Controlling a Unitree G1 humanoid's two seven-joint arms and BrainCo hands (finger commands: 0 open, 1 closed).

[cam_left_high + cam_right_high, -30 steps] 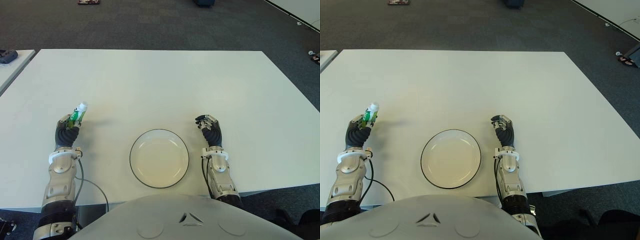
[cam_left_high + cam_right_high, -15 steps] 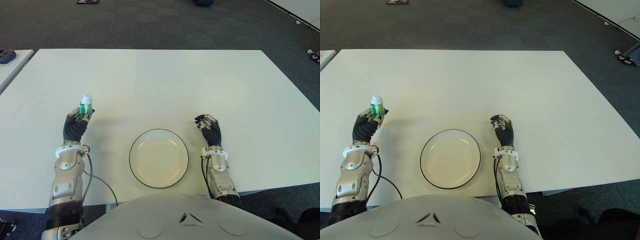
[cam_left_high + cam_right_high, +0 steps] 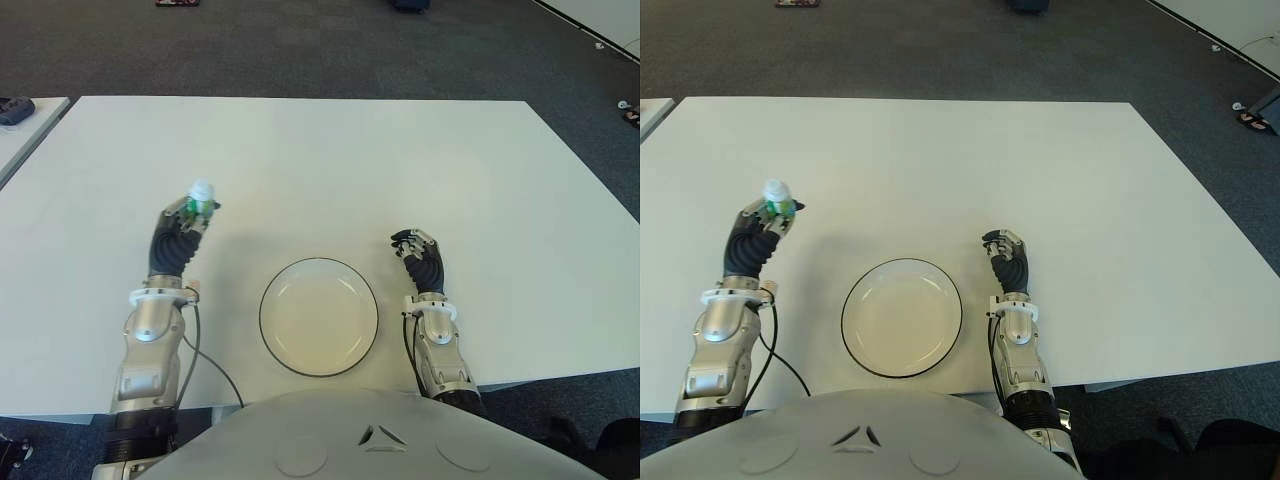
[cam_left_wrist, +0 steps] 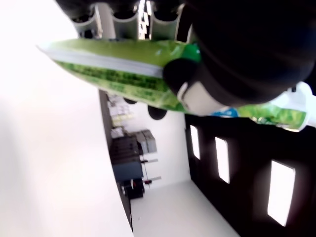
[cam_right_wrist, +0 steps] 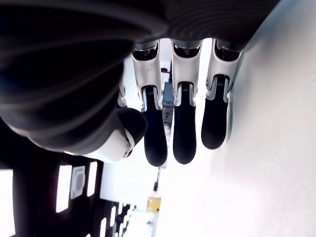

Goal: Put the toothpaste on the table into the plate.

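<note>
A white table (image 3: 330,160) fills the scene from the robot's head, with dark carpet beyond it. Close to the near edge sits a round white plate (image 3: 319,316) with a thin dark rim; nothing lies in it.

At about ten o'clock from the plate, well apart from it, the left hand (image 3: 177,240) is raised above the tabletop, its fingers curled around a green toothpaste (image 3: 200,198) tube. The tube stands nearly upright, its white cap at the top, poking out above the fingers.

At two o'clock from the plate, just beside its rim, is the right hand (image 3: 422,262), holding nothing.

The left wrist view adds what the head views cannot: the green tube (image 4: 123,69) runs across the palm, with the thumb (image 4: 197,96) pressing it against the fingers behind. The right wrist view shows that hand's fingers (image 5: 185,133) loosely bent side by side, thumb alongside, with a white surface beside them and nothing between them.
</note>
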